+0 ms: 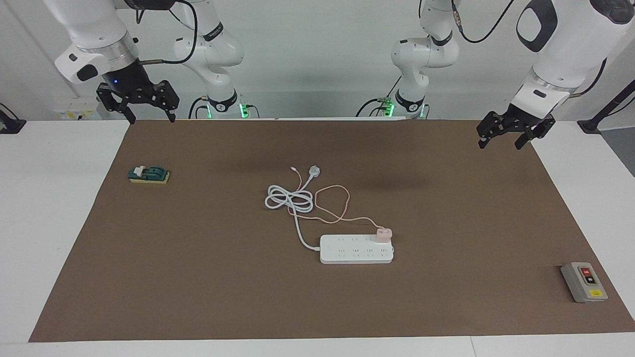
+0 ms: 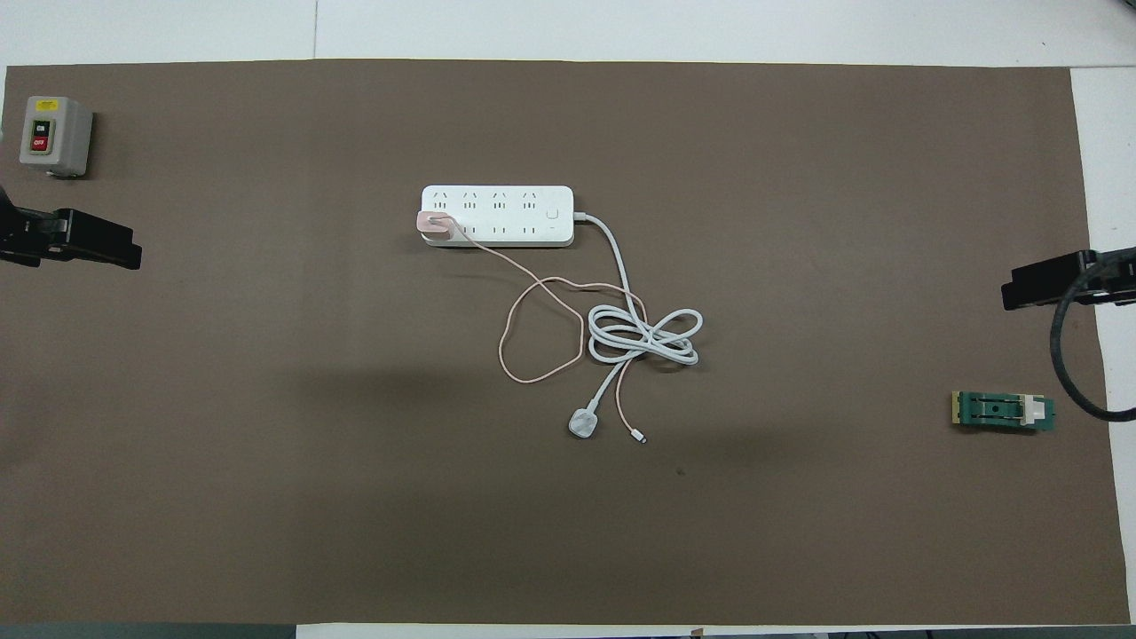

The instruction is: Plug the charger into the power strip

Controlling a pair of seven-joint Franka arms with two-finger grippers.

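Observation:
The white power strip (image 1: 354, 250) (image 2: 506, 209) lies flat in the middle of the brown mat. The pale pink charger (image 1: 384, 234) (image 2: 434, 225) sits on a socket at the strip's end toward the left arm, in the row nearer the robots. Its thin pink cable (image 2: 532, 382) loops toward the robots. My left gripper (image 1: 499, 144) (image 2: 106, 248) hangs open over the mat's edge at the left arm's end, holding nothing. My right gripper (image 1: 152, 119) (image 2: 1038, 286) hangs open over the mat's edge at the right arm's end, also empty.
The strip's thick white cord coils (image 1: 290, 199) (image 2: 643, 335) nearer the robots and ends in a round white plug (image 1: 314, 171) (image 2: 583, 424). A grey switch box (image 1: 584, 281) (image 2: 53, 135) stands at the left arm's end. A green block (image 1: 149, 174) (image 2: 1003, 411) lies at the right arm's end.

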